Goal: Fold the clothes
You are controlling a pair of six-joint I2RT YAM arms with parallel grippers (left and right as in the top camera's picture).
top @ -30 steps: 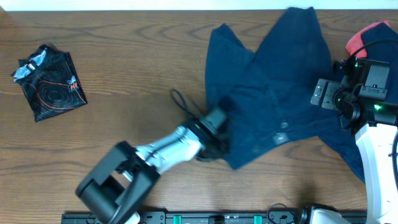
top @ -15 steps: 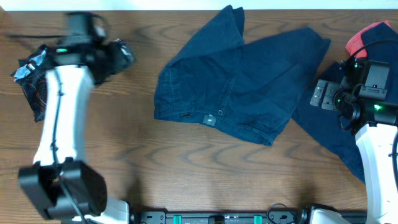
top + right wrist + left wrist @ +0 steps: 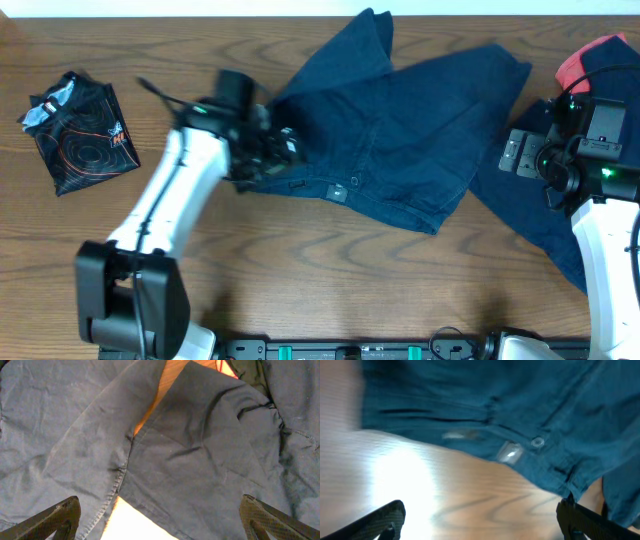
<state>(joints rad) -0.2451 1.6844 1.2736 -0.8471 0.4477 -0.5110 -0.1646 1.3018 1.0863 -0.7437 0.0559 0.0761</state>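
Note:
Dark navy denim-like shorts (image 3: 400,125) lie spread in the middle of the table, their waistband button (image 3: 537,442) facing the front. My left gripper (image 3: 283,150) hovers at the shorts' left waistband corner. It is open, and the left wrist view shows the shorts' waistband and bare wood below it. My right gripper (image 3: 512,152) is open above the shorts' right edge and a second navy garment (image 3: 525,215). Navy cloth (image 3: 200,460) lies under its spread fingertips (image 3: 55,520). A small black line-printed garment (image 3: 80,135) lies folded at the far left. A red piece (image 3: 590,55) shows at the back right.
The wooden table (image 3: 300,280) shows bare wood in front of the shorts. A black rail (image 3: 350,350) runs along the front edge. The right arm's white body (image 3: 610,260) stands over the right-hand navy garment.
The left gripper let go of the shorts and opened. The shorts now lie flatter and further left. The left arm swung to the far left, then back to the shorts' left edge. The right arm stayed still.

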